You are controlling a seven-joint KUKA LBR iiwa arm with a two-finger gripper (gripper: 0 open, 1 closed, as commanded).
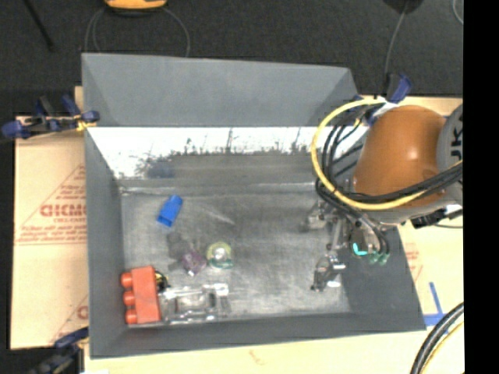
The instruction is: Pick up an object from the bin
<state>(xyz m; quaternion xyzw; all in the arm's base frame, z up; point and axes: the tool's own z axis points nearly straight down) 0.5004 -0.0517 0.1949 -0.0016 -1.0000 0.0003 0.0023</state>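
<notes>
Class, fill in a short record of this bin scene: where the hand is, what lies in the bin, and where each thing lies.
hand: low over the right side of the bin floor, bare floor under it
bin: grey metal
blue block: view's left, toward the back
red brick: front left corner
clear plastic piece: right beside the red brick
round pale-green thing: left of centre
purple piece: just left of the round thing
</notes>
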